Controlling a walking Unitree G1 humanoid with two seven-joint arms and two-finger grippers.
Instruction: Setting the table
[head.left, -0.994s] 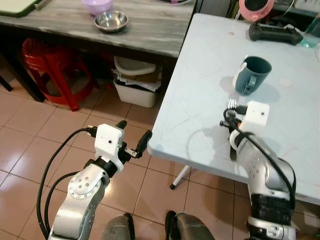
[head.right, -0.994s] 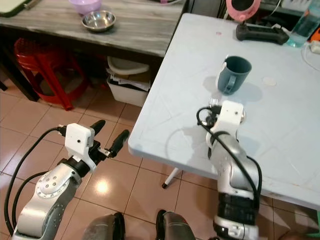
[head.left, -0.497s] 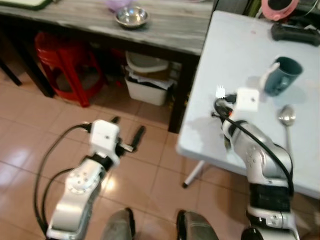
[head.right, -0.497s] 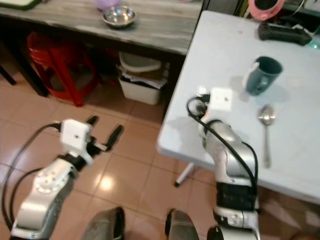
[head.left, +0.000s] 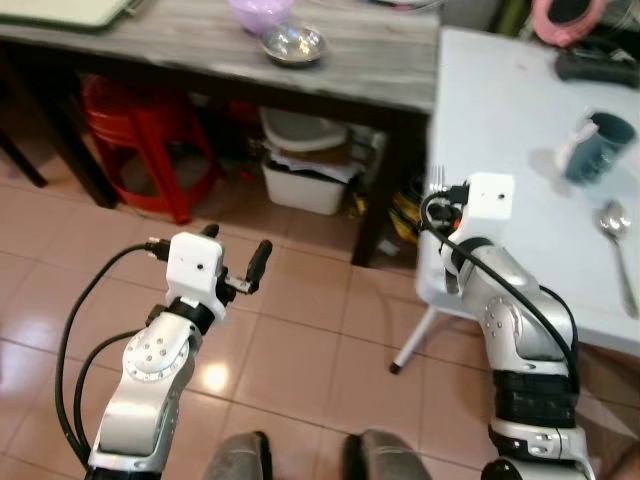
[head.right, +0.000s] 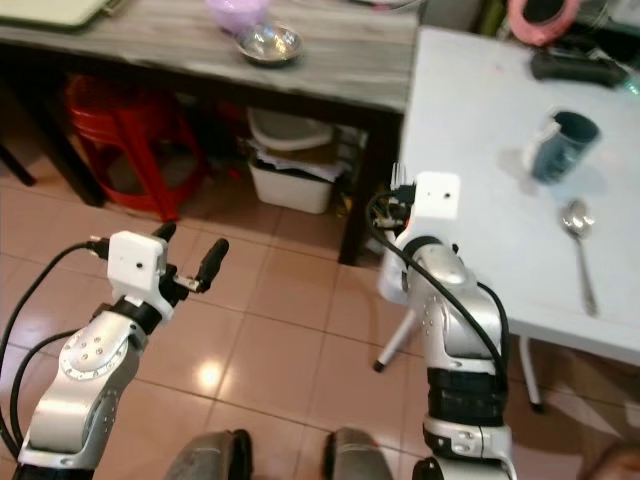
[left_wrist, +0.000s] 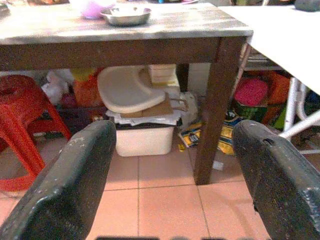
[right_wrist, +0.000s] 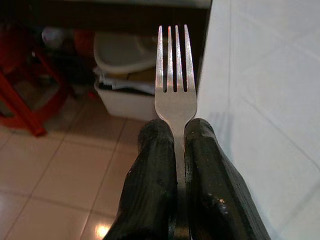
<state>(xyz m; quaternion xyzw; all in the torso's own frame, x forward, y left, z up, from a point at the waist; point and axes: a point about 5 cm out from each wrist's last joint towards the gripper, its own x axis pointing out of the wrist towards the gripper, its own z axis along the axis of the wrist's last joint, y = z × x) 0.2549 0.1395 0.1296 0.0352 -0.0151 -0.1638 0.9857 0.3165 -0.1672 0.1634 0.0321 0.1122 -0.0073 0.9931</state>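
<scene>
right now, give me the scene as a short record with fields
right end effector: shut on fork, tines out, by the white table's left edge
left end effector: open, empty, high over the tiled floor
white table: blue mug, spoon nearer than the mug
wooden table: steel bowl, purple bowl
under wooden table: red stool, white bin

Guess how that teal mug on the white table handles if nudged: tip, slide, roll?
The teal mug stands upright on its base, so a low push probably slides it across the smooth white table. A high push may tip it. On its side, the handle would likely stop it rolling far.
</scene>
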